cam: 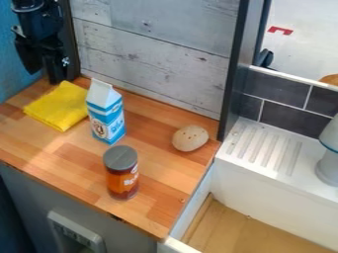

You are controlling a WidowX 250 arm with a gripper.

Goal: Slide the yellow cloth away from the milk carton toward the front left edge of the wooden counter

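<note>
The black gripper (45,62) hangs at the upper left, above the back left corner of the wooden counter, close behind a folded yellow cloth (59,105). Just right of the cloth stands a blue and white milk carton (106,114), upright. In front of the carton is an upright jar (122,173) with a grey lid and orange-brown contents. A pale, roundish, potato-like item (190,138) with small dark spots lies near the counter's right edge. The gripper holds nothing that I can make out.
A grey plank wall (155,54) borders the wooden counter (72,150) at the back. To the right are a white ridged drainboard (264,148) and a sink basin with a wooden bottom (247,230). A white and grey object (328,165) stands at the right edge.
</note>
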